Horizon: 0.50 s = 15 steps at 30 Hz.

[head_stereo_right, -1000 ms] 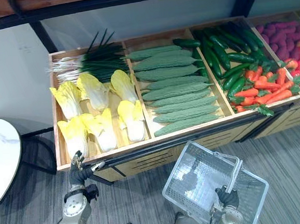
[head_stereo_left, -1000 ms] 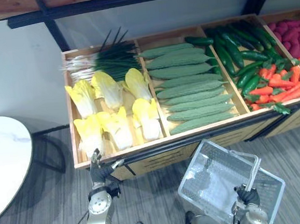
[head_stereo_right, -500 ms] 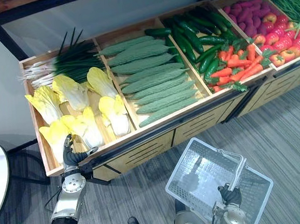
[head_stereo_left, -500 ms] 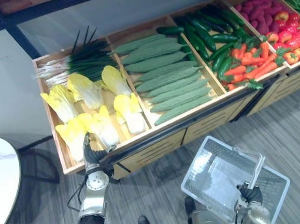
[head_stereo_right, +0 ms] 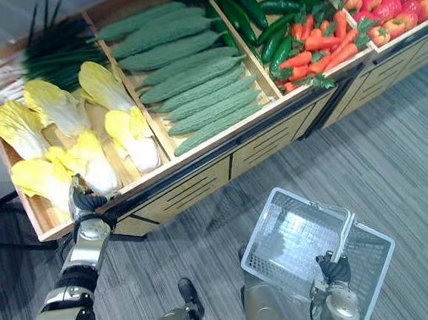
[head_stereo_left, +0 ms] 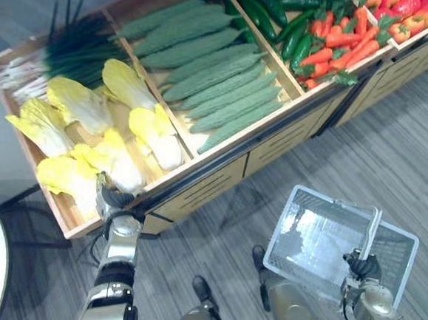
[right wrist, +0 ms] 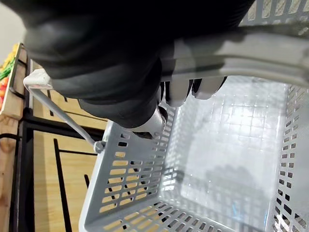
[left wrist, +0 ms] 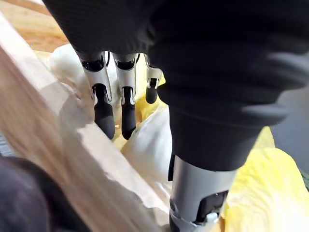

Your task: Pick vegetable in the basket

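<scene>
Now left hand (head_stereo_left: 112, 201) has reached the cabbage (head_stereo_left: 122, 161), fingers (left wrist: 104, 116) straight; right hand (head_stereo_left: 363, 267) grips basket (head_stereo_left: 309, 240) handle.

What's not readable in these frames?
Left wrist view: whether the left robot hand touches the cabbage; its own fingers block the contact.
Right wrist view: right robot hand's fingers on the basket handle, mostly behind its cover.
Eye views: red vegetables, cut by the edge.
</scene>
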Available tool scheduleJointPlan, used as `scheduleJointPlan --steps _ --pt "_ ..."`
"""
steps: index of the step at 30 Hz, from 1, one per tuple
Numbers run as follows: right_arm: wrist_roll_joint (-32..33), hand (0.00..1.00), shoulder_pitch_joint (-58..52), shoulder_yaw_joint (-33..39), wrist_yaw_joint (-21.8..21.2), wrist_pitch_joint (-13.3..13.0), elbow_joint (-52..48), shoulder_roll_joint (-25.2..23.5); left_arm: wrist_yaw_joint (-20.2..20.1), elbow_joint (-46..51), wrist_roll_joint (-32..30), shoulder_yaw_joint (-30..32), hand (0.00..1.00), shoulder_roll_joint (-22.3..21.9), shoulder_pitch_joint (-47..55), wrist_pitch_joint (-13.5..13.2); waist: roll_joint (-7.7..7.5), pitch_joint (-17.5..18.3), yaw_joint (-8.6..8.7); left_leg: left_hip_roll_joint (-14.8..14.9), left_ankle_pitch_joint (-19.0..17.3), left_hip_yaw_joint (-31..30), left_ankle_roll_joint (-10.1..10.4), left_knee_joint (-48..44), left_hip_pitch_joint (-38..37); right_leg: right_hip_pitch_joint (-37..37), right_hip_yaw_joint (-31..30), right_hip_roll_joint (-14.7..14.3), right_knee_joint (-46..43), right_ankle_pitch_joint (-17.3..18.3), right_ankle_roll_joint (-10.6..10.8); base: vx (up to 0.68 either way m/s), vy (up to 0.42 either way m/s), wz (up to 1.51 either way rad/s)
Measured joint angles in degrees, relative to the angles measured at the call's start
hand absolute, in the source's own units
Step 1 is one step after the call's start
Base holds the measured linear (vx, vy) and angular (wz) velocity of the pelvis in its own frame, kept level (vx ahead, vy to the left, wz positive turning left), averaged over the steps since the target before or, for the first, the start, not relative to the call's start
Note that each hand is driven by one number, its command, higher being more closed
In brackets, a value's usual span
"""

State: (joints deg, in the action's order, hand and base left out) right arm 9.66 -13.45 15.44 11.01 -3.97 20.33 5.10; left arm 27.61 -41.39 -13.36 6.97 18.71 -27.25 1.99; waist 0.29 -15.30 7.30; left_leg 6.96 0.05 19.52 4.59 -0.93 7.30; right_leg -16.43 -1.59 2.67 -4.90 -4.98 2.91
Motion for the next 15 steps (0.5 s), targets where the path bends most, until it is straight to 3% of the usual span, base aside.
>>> scheduleJointPlan --steps 2,3,15 --pt "0.0 1.0 0.0 -0.5 0.0 -0.1 -0.9 0.0 0.0 -0.1 -0.2 -0.1 0.0 0.0 -1.1 0.0 -0.18 -0.8 -0.04 0.0 0.0 -0.1 0.0 0.0 0.1 0.0 0.0 0.1 -0.1 0.0 0.0 -0.01 0.001 0.02" --pt "0.0 1.0 0.0 -1.0 0.0 -0.2 -1.5 0.0 0.1 -0.2 -0.3 -0.1 1.0 0.0 -1.8 0.0 -0.32 -1.4 -0.01 0.0 0.0 -0.1 0.0 0.0 0.1 0.0 0.0 0.1 -0.2 0.2 0.2 -0.02 0.004 0.04" --pt "1.3 1.0 0.0 -2.5 0.0 -0.7 -1.6 0.0 -0.3 -1.5 1.0 0.0 1.0 0.2 -5.0 -0.8 -0.77 -2.6 -0.37 0.1 -0.3 0.3 0.2 0.0 1.1 -1.8 -0.1 0.4 -1.9 0.7 0.5 0.0 0.0 0.0"
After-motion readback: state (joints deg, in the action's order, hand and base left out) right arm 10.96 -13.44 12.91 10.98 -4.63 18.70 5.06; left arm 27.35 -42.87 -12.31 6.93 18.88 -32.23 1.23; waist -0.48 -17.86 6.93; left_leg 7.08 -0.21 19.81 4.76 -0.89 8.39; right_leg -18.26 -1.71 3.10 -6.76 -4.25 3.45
